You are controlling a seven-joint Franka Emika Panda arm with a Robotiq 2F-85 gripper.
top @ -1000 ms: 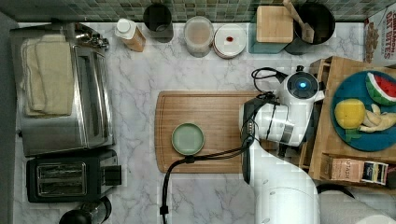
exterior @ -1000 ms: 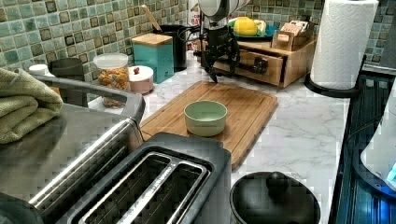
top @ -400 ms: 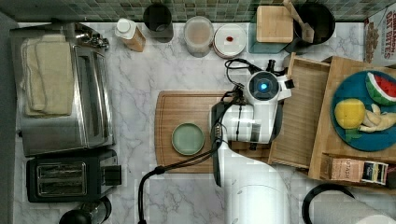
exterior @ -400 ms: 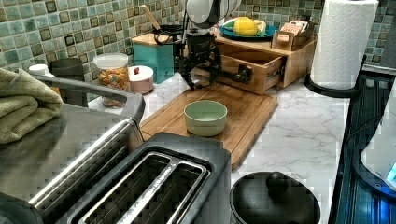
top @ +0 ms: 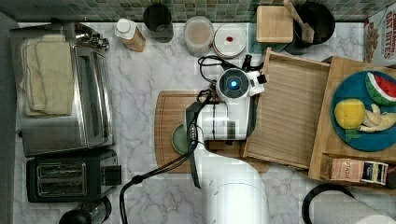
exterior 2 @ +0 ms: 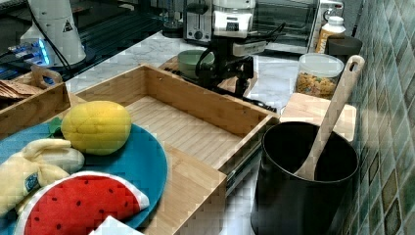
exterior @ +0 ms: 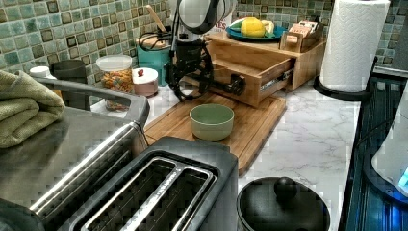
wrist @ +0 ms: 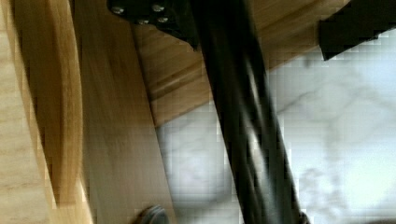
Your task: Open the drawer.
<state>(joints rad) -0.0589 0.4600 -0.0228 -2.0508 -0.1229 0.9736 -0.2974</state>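
Gripper (exterior: pixel 191 83) of my arm sits open at the handle (exterior: pixel 230 87) of the drawer (top: pixel 292 109), pulled well out.

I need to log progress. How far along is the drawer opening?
Mostly done: the drawer is pulled far out over the cutting board, its wood bottom exposed. In hand: the end effector sits at the black handle. Left: backing away.

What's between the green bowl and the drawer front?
In the left view, the gripper at the drawer's black bar handle, and otherwise bare cutting board behind the green bowl.
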